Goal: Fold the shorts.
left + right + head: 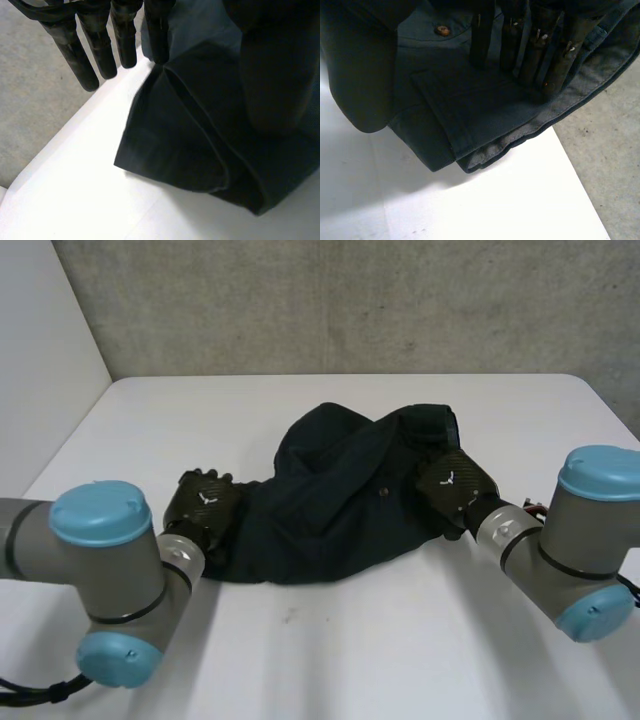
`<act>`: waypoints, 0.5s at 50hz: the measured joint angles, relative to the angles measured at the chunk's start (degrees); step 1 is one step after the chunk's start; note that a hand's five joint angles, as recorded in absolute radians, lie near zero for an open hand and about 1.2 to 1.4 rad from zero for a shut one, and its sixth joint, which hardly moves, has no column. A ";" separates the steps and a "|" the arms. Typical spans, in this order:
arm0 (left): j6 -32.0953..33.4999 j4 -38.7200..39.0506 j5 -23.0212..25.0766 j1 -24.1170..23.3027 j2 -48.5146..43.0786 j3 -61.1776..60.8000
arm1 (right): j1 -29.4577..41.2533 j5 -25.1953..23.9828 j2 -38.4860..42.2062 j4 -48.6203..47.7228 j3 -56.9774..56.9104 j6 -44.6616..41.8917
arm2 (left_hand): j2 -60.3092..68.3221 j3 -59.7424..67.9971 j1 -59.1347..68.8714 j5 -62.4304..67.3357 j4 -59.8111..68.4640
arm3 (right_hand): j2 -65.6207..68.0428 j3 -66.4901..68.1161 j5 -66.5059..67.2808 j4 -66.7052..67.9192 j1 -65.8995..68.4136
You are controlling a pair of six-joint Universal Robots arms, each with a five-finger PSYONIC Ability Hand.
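The shorts (330,500) are lying bunched on the table (400,640). The left hand (205,505) is closing on their left edge, while the right hand (455,485) is closing on their right hem, likely to lift them for folding.

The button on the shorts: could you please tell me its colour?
The button is brown, clearest in the right wrist view.
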 measured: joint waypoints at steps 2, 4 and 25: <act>1.60 -0.09 0.07 0.02 -1.53 0.98 | 0.05 0.07 1.41 0.17 -1.34 -0.42 | -1.16 -1.11 -1.04 -1.11 -1.07 | 1.25 1.06 0.93 1.08 0.76; 3.26 -0.22 0.19 0.04 -2.93 1.83 | 0.09 0.16 2.82 0.40 -2.65 -0.93 | -1.92 -1.84 -1.65 -1.79 -1.69 | 3.66 3.13 2.60 2.91 2.72; 3.10 -0.59 -2.47 0.22 16.98 4.51 | -0.10 3.10 -13.14 7.41 -10.44 9.90 | 48.63 48.18 46.34 45.29 48.90 | 41.78 41.47 40.30 42.11 33.51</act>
